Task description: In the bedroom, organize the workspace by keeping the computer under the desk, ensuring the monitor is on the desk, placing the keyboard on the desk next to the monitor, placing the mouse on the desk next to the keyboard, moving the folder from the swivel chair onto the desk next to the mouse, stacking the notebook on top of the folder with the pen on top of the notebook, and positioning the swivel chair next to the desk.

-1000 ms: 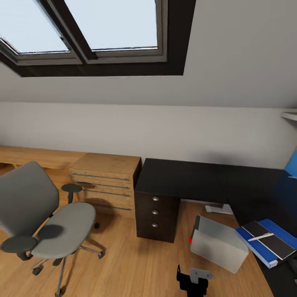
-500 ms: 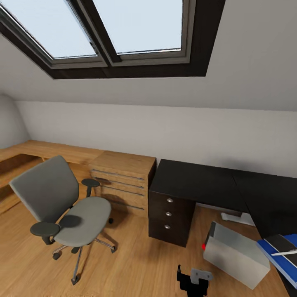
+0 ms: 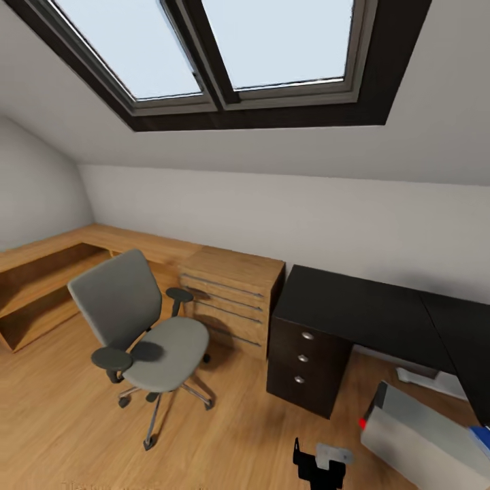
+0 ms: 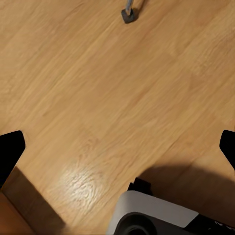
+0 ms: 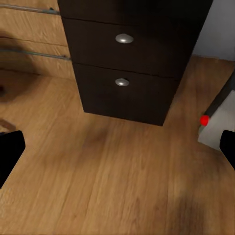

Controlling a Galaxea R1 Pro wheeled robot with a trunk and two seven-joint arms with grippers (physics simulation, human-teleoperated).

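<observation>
Grey chair (image 3: 139,327) stood empty on the wood floor (image 3: 224,435), well apart from the black tabletop (image 3: 381,314); I judged moving it was what remained. Computer (image 3: 422,439) lay on the floor beside the tabletop. Both claws looked spread wide, holding nothing.

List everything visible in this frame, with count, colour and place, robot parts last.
swivel chair: one, grey with black armrests, on the floor left of the drawer chest, seat empty.
drawer chest: one, light wood, against the wall.
three-drawer unit: one, dark, under the desk's left end.
desk: one, black top, at the right.
computer: one, light grey, on the floor lower right.
wooden bench shelving: one, light wood, along the left wall.
skylight: one, two panes, dark frame, in the sloped ceiling.
left gripper: jaws open, over bare floor.
right gripper: jaws open, facing the dark drawers.
</observation>
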